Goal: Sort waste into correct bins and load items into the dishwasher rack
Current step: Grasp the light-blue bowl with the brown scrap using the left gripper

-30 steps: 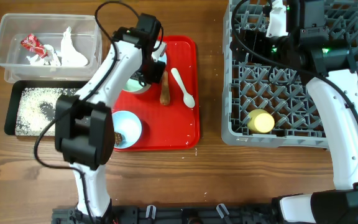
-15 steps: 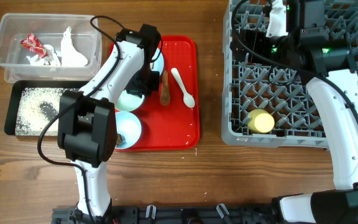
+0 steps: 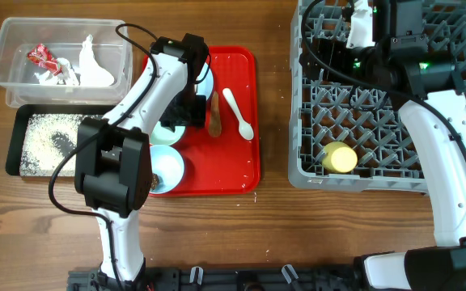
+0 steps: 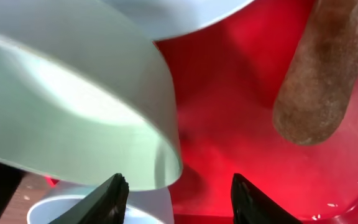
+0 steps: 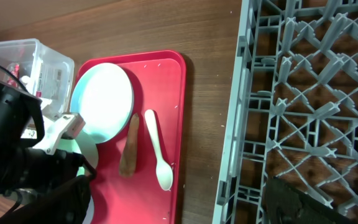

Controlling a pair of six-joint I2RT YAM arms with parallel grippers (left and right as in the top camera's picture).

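left jaws parted at light blue bowl (image 4: 73, 112) rim; right jaws seemingly released above rack (image 3: 330, 105).

Red tray (image 3: 233, 162) flat on wood table (image 3: 298, 234), centre-left.

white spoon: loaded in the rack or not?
Not loaded. The white spoon lies flat on the red tray, beside the brown stick, outside the grey rack.

At left, tub (image 3: 14, 36) holding wrapper (image 3: 40, 56) and tissue (image 3: 91, 65), shallow tray (image 3: 12, 141) of grains (image 3: 47, 141) just before it; centre, serving tray (image 3: 233, 153) bearing plate (image 5: 104, 93), bowls (image 3: 167, 166), stick (image 3: 214, 113), spoon (image 3: 239, 113); at right, rack (image 3: 362, 137) holding cup (image 3: 340, 158).
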